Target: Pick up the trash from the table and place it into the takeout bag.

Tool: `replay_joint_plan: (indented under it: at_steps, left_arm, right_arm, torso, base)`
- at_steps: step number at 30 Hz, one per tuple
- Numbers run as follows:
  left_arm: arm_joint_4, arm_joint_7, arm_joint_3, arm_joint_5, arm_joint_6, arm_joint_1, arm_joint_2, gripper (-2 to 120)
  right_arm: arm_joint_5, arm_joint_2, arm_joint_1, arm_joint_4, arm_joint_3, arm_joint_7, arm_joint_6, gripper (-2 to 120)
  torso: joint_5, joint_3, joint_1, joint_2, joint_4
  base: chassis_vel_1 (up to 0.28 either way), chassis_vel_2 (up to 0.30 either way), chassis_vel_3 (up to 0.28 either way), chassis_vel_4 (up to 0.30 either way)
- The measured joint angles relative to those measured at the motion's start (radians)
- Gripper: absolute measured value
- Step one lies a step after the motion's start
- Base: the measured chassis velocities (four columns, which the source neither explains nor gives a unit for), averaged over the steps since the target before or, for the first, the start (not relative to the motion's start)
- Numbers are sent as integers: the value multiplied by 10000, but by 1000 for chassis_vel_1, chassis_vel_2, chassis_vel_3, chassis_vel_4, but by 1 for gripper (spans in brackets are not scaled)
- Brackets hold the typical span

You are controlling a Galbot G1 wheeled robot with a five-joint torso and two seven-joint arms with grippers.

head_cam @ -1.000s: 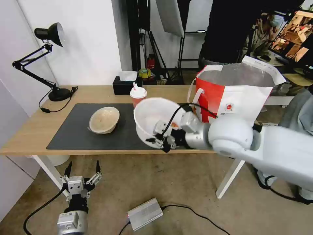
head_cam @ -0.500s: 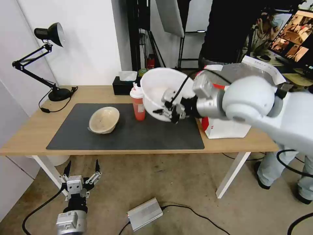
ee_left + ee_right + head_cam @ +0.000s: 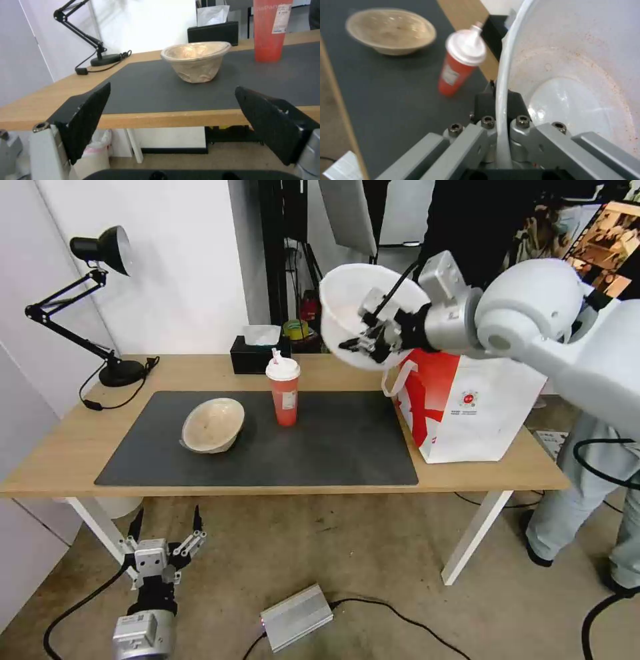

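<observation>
The left tool (image 3: 167,527) is held level at the near left, in front of the counter's (image 3: 60,460) edge and slightly above its top, its black fingers (image 3: 88,117) spread wide and holding nothing; from there it faces the mat without crowding the work, which looks like a waiting pose.

On the dark mat (image 3: 333,447) the beige shallow bowl (image 3: 212,425) sits upright on its base, left of centre. Just to its right the red drink cup (image 3: 284,393) stands upright with lid and straw. Both are untouched on the mat, well apart from the bag, so I judge two of the three pieces remain to be cleared.

Farther right, the white bowl (image 3: 353,313) is up in the air, above the counter's far side and just left of the takeout bag's (image 3: 480,400) open mouth. The right tool (image 3: 371,337) is closed on its rim, one finger inside and one outside, a pinch that suits a thin wall. The bowl is tilted with its hollow facing the camera, the arm reaching in from the right with its wrist sloping downward, probably to clear the bag's upper edge.
</observation>
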Motion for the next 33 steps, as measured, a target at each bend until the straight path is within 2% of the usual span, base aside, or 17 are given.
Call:
replay_joint_plan:
  at_steps: [15,33]
  left_arm:
    - [-4,2,-3,-18,0,-11,43,100]
    - [-3,8,15,-20,8,-6,86,100]
  right_arm:
    - [-868,-167,-76,-1717,185,-476,10,0]
    - [-1478,-569,-493,-2498,652,-860,55,0]
  torso:
    - [0,0,0,0,0]
    - [-1,-1,0,0,0]
  base:
    - [0,0,0,0]
    - [0,0,0,0]
